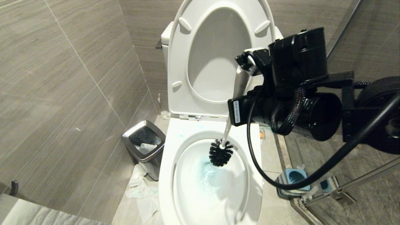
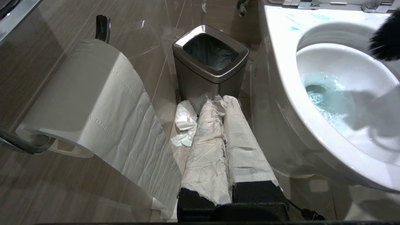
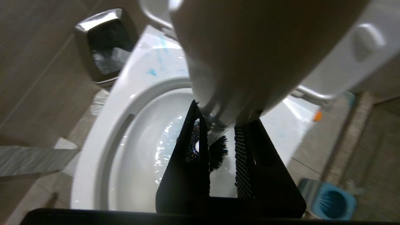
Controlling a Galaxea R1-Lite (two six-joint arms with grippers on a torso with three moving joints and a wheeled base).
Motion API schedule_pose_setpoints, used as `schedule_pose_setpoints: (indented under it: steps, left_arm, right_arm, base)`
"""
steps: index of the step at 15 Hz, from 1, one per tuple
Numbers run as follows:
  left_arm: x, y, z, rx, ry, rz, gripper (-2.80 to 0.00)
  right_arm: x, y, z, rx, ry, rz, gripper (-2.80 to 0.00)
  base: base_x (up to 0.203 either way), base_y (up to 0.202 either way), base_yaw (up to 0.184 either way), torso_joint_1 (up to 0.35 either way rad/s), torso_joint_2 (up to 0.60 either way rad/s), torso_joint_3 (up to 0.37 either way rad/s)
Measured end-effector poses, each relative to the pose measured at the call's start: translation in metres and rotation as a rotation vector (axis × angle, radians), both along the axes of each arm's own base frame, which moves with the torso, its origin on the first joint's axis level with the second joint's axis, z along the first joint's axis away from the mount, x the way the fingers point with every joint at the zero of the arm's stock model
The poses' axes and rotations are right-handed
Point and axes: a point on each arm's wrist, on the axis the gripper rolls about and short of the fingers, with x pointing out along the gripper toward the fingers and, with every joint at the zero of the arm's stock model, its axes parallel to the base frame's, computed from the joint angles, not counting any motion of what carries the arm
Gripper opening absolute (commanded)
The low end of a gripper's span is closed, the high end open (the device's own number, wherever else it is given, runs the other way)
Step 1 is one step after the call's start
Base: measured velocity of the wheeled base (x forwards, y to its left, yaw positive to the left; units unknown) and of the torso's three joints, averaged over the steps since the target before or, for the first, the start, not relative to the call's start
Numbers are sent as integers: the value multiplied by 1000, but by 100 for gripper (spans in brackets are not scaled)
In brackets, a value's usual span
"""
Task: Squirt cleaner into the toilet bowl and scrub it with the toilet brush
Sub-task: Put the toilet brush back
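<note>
toilet bowl (image 1: 175,200): large glossy white ceramic, oval basin with a squarish rim; seat and lid raised upright against the tank at 12 o'clock; basin open, water pooled at its bottom.
cleaner (image 1: 207,178): turquoise-blue tint with pale foam in the water at the basin's centre; thin blue smears on the flat rim at about 11 o'clock of the basin.
toilet brush (image 1: 221,153): thin pale grey handle widening to a white grip, round black bristle head; held by the grip, tilted, handle running up toward 1 o'clock; head down inside the basin by the 1 o'clock wall, just above the blue water.
</note>
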Motion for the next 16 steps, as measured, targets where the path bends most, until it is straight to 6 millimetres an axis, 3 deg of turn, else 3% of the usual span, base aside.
schedule_pose_setpoints:
  steps: [4,10,13,16]
  left_arm:
    - [0,0,0,0,0,0,-280]
    - [0,0,0,0,0,1,-280]
    - [0,0,0,0,0,0,-280]
    - [0,0,0,0,0,1,-280]
  right_arm:
    - [-7,-37,27,-35,2,-104,-280]
    - [20,-129,50,-62,-61,-386,-280]
    - [40,-171,37,-64,-24,-499,-280]
    - [63,-201,3,-40,11,-513,-280]
  base:
    - [0,0,0,0,0,0]
    - [0,0,0,0,0,0]
    - [0,0,0,0,0,0]
    - [0,0,0,0,0,0]
